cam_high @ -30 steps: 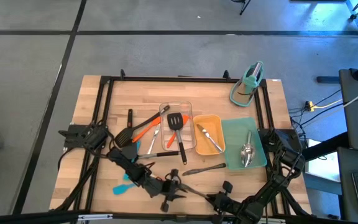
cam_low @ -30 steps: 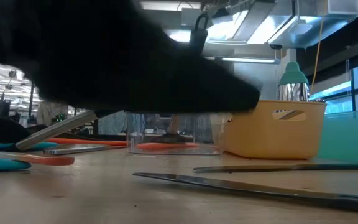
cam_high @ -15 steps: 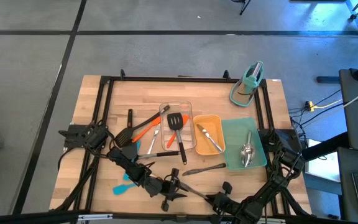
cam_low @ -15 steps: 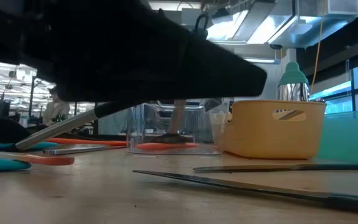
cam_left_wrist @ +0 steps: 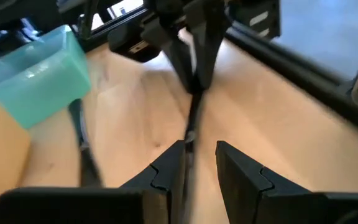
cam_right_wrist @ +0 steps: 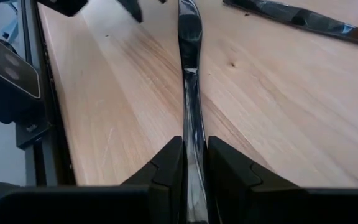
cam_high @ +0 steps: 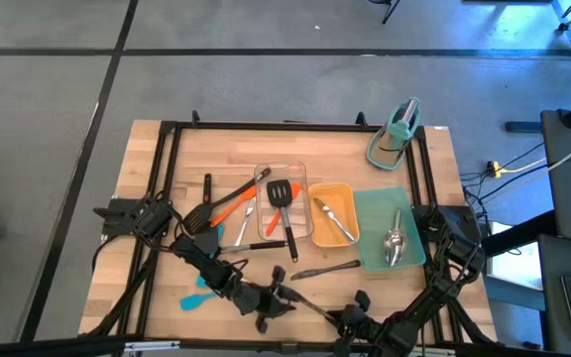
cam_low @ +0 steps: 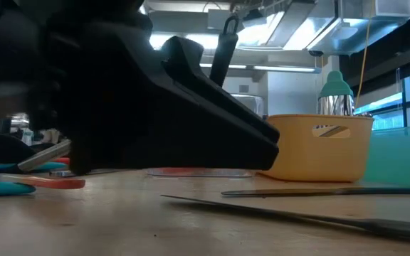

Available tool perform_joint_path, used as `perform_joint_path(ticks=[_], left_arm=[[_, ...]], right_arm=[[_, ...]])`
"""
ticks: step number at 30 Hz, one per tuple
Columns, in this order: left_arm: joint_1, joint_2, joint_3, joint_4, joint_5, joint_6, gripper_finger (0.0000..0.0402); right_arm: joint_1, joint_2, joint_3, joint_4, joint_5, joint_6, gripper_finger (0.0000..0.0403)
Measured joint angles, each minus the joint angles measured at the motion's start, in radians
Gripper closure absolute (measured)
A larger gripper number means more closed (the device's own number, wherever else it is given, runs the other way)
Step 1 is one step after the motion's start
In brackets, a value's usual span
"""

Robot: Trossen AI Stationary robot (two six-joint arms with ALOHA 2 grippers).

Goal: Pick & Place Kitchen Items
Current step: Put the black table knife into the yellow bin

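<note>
While both arms crowd the near edge, the wooden table point(cam_high: 147, 178) carries the spread – a teal tray point(cam_high: 370, 213) on the right with a shiny steel spoon point(cam_high: 395, 244) lying in it, a yellow tray point(cam_high: 331, 187) beside it, then a clear tray point(cam_high: 264, 173) at the centre. Over at the far right corner stands the teal stand point(cam_high: 397, 129).

The left gripper point(cam_high: 280, 298) sits low at the near middle of the table, and the right gripper point(cam_high: 349, 318) faces it just beside the near edge. Between them runs one long steel utensil point(cam_high: 311, 306) – the right gripper point(cam_right_wrist: 194, 146) is clenched on its handle point(cam_right_wrist: 190, 93), flat to the wood. The left gripper point(cam_left_wrist: 199, 149) straddles the other end of that utensil point(cam_left_wrist: 191, 124); whether it grips it I cannot tell.

A black slotted turner point(cam_high: 282, 193) rests in the clear tray, an orange spatula point(cam_high: 228, 210) lies left of it, a blue spatula point(cam_high: 194, 297) near the left arm, and another steel utensil point(cam_high: 325, 269) lies loose on the table by the teal tray.
</note>
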State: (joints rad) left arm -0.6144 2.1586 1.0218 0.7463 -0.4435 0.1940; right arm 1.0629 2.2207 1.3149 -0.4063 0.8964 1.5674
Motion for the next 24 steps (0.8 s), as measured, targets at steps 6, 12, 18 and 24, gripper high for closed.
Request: perform_joint_path(ticks=[6,12,18,24], left_arm=[[0.004,0.0,0.018,-0.079,-0.038,0.093,0.0315],[0.013,-0.005,0.088,-0.265,-0.033,0.086,0.0315],[0.007,-0.003,0.103,-0.282,-0.035,0.099,0.0315],[0.008,-0.003,0.103,-0.285,-0.03,0.097,0.0315]], right_arm=[[-0.009,-0.015,-0.001,-0.002,-0.027,0.001,0.0332],[-0.02,-0.018,-0.003,0.001,-0.036,0.008,0.0332],[-0.021,-0.018,-0.004,0.002,-0.021,0.022,0.0332],[-0.022,-0.018,-0.004,0.006,-0.003,0.023,0.0332]])
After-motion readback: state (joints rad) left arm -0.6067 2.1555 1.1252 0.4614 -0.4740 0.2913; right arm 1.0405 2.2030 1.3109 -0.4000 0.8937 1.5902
